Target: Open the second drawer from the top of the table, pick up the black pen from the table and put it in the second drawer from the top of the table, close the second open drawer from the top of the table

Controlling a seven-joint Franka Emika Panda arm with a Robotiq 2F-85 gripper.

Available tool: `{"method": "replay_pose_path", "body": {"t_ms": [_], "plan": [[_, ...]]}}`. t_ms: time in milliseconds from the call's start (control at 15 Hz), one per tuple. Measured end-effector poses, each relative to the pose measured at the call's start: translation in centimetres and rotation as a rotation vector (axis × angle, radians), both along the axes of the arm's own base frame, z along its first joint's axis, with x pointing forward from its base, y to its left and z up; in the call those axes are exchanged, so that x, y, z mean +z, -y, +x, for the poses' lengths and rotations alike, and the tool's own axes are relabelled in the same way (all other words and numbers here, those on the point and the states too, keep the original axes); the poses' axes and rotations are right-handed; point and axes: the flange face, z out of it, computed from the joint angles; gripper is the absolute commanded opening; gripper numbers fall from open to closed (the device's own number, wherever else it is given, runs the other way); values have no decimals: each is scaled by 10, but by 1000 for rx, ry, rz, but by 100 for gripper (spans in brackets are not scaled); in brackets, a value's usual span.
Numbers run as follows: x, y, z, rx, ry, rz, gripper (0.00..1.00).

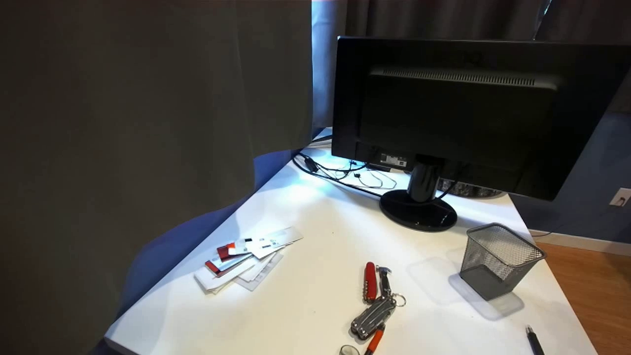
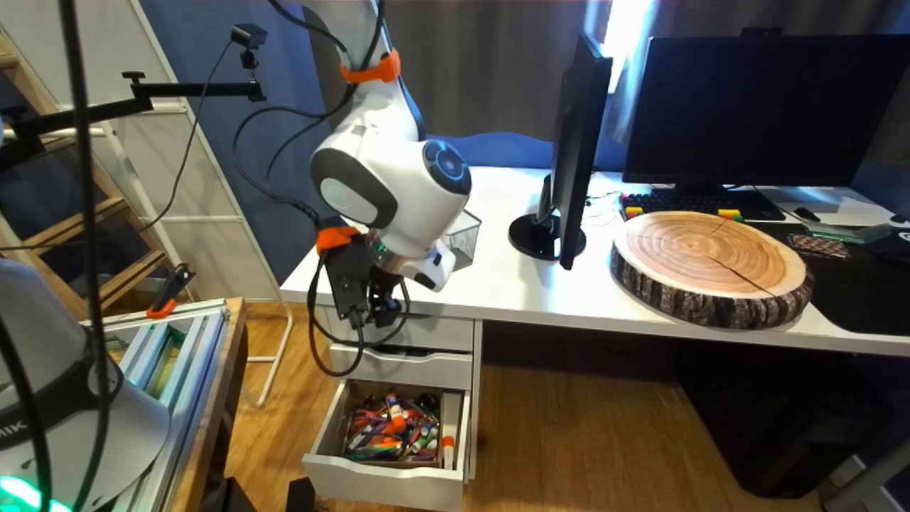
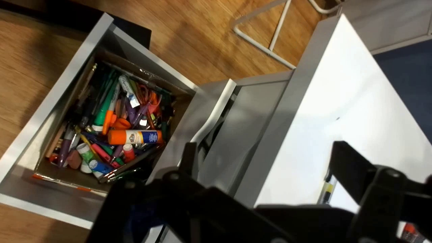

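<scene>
One straight pull seemed called for

At the left of the wrist view, the third drawer [image 3: 55, 92] stood wide open, full of stationery [image 3: 135, 136], best avoided. Mid-frame, the second drawer [image 3: 202, 111] was barely ajar; the likely step was hooking one jaw behind its lip [image 3: 221, 104] and drawing it level. The jaws hung spread and empty. At the lower right of an exterior view, the black pen [image 1: 535, 341] lay on the desk [image 1: 266, 315].
</scene>
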Motion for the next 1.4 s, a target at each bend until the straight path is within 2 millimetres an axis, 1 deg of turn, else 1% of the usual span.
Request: {"method": "replay_pose_path", "body": {"t_ms": [200, 400, 600, 800, 933, 1267, 1400], "plan": [[-31, 13, -11, -84, 59, 48, 100], [-56, 20, -16, -183, 99, 68, 100], [-79, 20, -17, -253, 119, 80, 100], [-101, 15, -18, -273, 115, 101, 100], [-107, 15, -19, -274, 105, 101, 100], [-106, 15, -18, -275, 109, 102, 100], [-111, 17, -17, -283, 103, 99, 100]]}}
